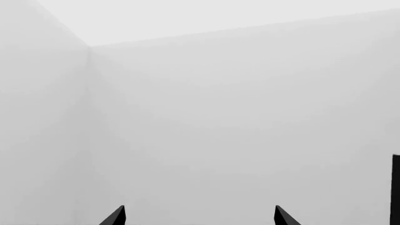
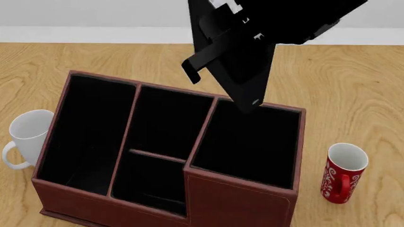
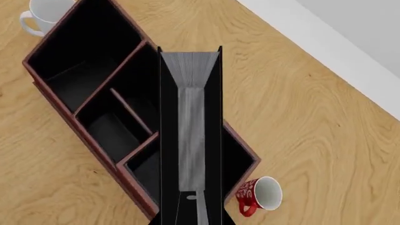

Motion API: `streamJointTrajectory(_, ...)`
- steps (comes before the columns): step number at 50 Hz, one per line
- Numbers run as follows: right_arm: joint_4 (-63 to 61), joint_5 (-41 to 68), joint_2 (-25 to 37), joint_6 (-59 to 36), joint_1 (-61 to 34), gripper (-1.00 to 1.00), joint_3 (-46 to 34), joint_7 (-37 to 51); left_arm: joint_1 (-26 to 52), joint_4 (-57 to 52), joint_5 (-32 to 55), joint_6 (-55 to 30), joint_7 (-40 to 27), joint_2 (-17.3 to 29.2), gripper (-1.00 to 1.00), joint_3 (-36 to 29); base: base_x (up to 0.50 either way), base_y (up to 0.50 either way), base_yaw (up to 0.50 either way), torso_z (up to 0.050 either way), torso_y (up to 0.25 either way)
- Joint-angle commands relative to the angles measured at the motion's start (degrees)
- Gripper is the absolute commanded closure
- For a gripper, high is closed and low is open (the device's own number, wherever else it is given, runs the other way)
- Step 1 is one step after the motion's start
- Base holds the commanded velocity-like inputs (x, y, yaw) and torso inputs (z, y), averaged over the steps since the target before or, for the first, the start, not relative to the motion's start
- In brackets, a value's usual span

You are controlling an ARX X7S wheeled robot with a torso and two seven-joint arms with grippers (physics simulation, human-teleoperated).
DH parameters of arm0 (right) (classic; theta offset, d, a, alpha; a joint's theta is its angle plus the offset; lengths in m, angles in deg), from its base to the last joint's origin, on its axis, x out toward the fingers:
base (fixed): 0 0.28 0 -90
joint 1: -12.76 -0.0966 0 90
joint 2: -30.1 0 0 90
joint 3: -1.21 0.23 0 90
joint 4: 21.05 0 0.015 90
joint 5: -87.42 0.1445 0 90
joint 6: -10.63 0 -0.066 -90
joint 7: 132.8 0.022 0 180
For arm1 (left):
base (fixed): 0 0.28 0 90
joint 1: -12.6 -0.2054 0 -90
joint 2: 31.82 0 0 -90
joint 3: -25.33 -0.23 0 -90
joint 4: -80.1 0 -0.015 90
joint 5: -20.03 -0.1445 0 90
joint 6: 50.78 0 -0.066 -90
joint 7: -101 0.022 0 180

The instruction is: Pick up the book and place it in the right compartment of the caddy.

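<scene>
- Book, plain black hardcover with white page edges (image 2: 243, 71): in the head view it hangs tilted in the air over the back rim of the right compartment (image 2: 249, 142), lower corner pointing into the opening. Judged reason: the tilt lets one corner enter first.
- Head view, right gripper (image 2: 233, 35): black, closed on the book's upper part. The large reddish-brown leather-look caddy (image 2: 240, 201) sits on the wooden tabletop (image 2: 353, 85), all four black-lined sections empty. A white mug (image 2: 28, 135) stands just beside its left wall; a red mug with white swirls (image 2: 343, 172) stands near its right side.
- Right wrist view: the book (image 3: 190, 117) runs straight out from the jaws, covers on both sides, page edges facing the camera. Its far end overlaps the caddy (image 3: 93, 140), which lies diagonally below. Gripping one end leaves the free end clear for insertion.
- Left wrist view: only pale walls and the two dark fingertips of the left gripper (image 1: 200, 218), spread apart and holding nothing. This arm is parked clear of the work.
</scene>
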Motion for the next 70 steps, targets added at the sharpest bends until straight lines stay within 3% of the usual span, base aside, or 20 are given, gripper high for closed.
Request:
streamJointTrajectory(1, -1.0, -2.8, 0.4, 1.3, 2.4, 1.0, -4.1, -0.6, -1.5, 0.4, -0.2, -0.1, 0.2, -0.3, -1.0, 1.2, 0.0, 0.0, 0.0, 0.0, 0.0)
streamJointTrajectory(14, -1.7, -5.1, -0.5, 5.3, 7.6, 1.0, -5.7, -2.3, -3.5, 0.8, -0.6, 0.2, 0.4, 0.1, -1.0, 2.4, 0.0, 0.0, 0.0, 0.002, 0.001)
streamJointTrajectory(70, -9.0, 0.2, 6.2, 10.0, 17.3, 1.0, -8.5, 9.1, -9.2, 0.5, -1.4, -0.5, 0.9, 0.8, -1.0, 6.9, 0.0, 0.0, 0.0, 0.0, 0.001)
